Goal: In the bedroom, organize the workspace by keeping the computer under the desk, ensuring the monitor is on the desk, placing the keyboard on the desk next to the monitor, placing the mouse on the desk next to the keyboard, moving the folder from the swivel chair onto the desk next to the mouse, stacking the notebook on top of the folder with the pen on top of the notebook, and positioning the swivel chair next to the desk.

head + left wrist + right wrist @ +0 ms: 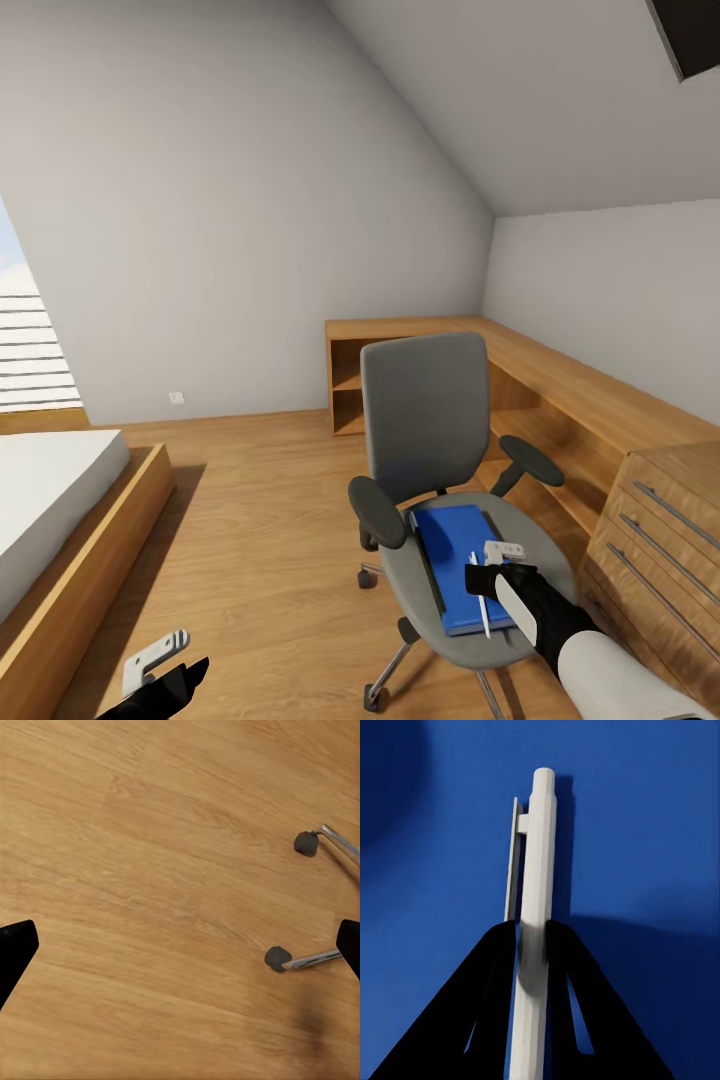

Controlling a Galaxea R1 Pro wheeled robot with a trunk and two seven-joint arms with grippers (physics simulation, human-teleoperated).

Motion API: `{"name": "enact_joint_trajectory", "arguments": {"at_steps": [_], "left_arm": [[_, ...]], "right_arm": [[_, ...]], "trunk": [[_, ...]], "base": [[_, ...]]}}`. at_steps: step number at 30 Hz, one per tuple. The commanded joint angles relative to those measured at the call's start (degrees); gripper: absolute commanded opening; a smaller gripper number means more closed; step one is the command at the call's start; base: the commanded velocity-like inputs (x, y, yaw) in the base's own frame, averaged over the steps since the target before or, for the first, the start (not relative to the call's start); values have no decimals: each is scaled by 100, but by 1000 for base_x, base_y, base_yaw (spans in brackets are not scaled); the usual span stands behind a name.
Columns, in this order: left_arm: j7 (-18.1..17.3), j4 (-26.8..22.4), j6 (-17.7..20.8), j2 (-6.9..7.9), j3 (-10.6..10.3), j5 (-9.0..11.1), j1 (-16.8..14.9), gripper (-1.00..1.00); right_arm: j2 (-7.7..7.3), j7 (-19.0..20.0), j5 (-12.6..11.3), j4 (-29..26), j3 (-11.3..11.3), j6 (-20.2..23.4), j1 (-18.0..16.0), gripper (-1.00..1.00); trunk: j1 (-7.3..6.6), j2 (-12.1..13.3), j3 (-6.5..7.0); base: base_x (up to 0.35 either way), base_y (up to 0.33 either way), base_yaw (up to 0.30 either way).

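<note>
The grey swivel chair [425, 420] stands on the wood floor in front of the desk [560, 380]. On its seat lies a blue notebook [455, 545] with a dark folder edge [428, 572] showing under its left side. A white pen [480, 592] rests along the blue cover. My right gripper [487, 578] is down over the seat, shut on the pen [538, 870], with both black fingers [491, 975] pressed against its barrel above the blue cover [645, 832]. My left gripper [170, 670] hangs open low over the floor, left of the chair.
A wooden L-shaped desk runs along the right wall, with a drawer unit [660, 530] close to my right arm. A bed [50, 500] sits on a wooden frame at the left. The chair's casters [277, 958] and metal legs lie near my left gripper [180, 945].
</note>
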Motion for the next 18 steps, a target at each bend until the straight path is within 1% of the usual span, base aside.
{"name": "enact_joint_trajectory", "arguments": {"at_steps": [1, 18], "left_arm": [[-17, -8, 34, -5, 15, 32, -2, 100], [-17, -7, 35, -5, 15, 29, -2, 100]], "right_arm": [[-7, -50, -104, -11, 50, 24, 2, -100], [-7, -51, -104, -17, 50, 24, 2, -100]], "trunk": [[0, -2, -6], [0, -2, -6]], "base": [[0, 0, 0], [0, 0, 0]]}}
